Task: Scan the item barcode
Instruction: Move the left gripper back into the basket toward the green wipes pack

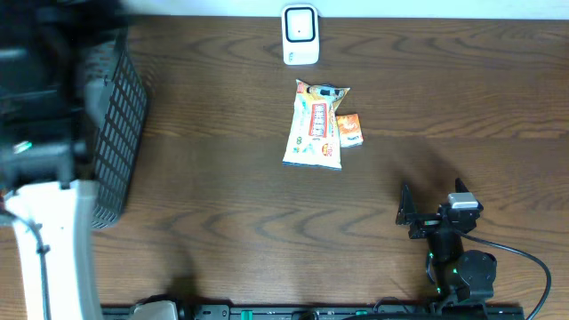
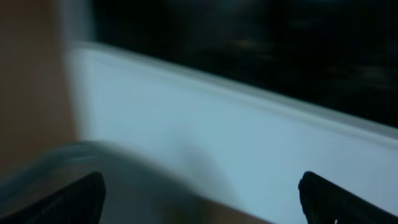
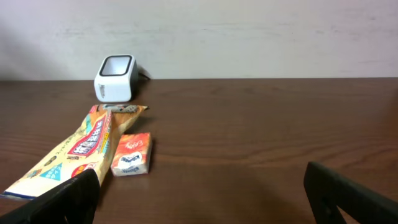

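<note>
**A:** Where are the things to scan?

**B:** A yellow snack bag (image 1: 315,124) lies flat near the middle of the surface (image 1: 222,187), just in front of the white scanner (image 1: 300,36) at the far edge. A small orange box (image 1: 349,130) lies just beside the bag, on its right. I cannot tell whether they touch.

**A:** And the right claw (image 1: 404,212)?

**B:** It sits low over the near right part of the surface, well apart from the bag. Its fingers are spread wide with nothing between them. Its own camera looks across at the bag, the box and the scanner.

**A:** The left claw (image 2: 202,199)?

**B:** Its wrist view is badly blurred, but two dark fingertips (image 2: 78,196) show at the bottom corners, wide apart and holding nothing. Behind them is a pale band with darkness above it. From overhead, the left arm (image 1: 49,231) is a blur by the dark mesh basket (image 1: 120,133) at the left edge.
</note>
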